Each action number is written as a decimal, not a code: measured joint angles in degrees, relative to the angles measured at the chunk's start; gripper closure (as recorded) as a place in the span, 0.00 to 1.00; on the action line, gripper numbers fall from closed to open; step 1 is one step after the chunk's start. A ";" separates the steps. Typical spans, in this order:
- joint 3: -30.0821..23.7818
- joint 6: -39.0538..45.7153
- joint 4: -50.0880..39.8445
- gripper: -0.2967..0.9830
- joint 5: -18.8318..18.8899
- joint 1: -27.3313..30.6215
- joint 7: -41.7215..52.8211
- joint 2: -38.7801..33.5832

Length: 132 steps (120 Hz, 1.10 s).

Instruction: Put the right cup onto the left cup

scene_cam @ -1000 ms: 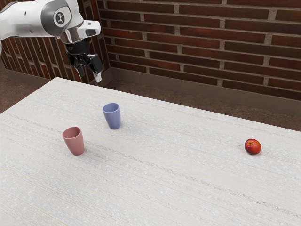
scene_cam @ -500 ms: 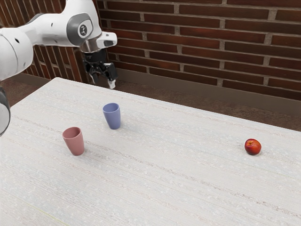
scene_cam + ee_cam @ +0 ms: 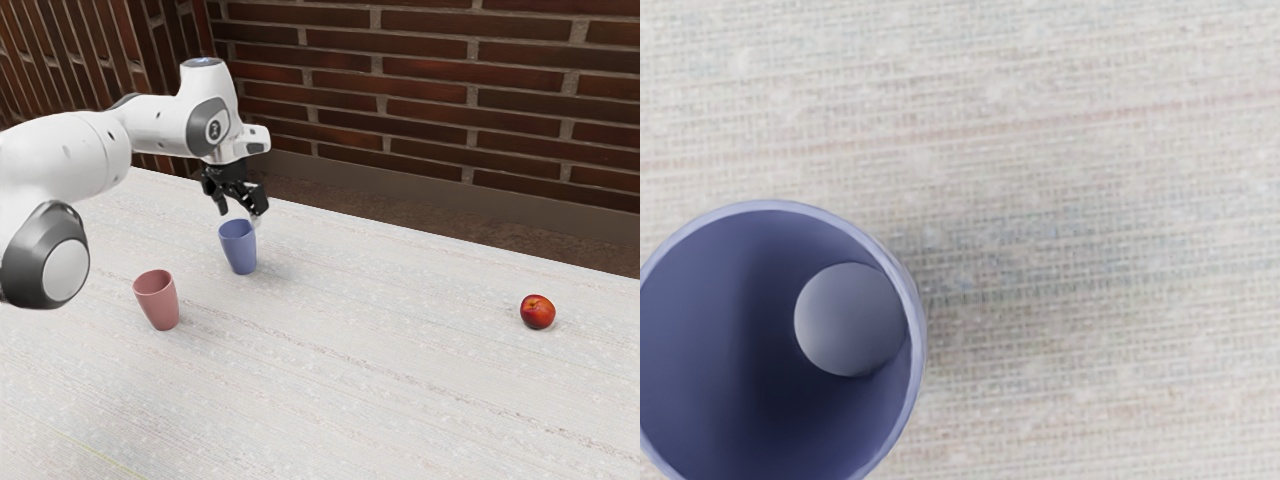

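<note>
Blue, the upright cup [image 3: 239, 250] sits at six o'clock from the gripper [image 3: 240, 214] in the exterior view — just below its spread fingers — so a descent seems due.

The pale table [image 3: 380, 410] has a finely ribbed, whitish surface with faint streaks running along it. A blue cup [image 3: 239, 250] and a pink cup [image 3: 160, 304] stand upright on it, near each other but apart — both with their mouths up. A red fruit [image 3: 537, 312] sits well apart from them, toward the exterior view's right.
</note>
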 joint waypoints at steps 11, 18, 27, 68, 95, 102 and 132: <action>0.05 1.62 0.14 0.23 -0.03 0.01 0.02 1.85; 0.01 2.57 0.13 0.23 -0.04 0.01 0.04 2.74; 0.00 3.94 0.12 0.23 -0.03 0.01 0.07 3.64; 0.04 9.77 0.01 0.23 -0.26 0.01 0.12 7.05; 0.06 10.97 -0.37 0.52 -0.71 0.02 0.06 7.15; 0.06 11.11 -0.64 0.61 -1.09 0.01 0.03 7.15; 0.11 11.29 -0.92 0.79 -1.15 0.02 0.01 6.88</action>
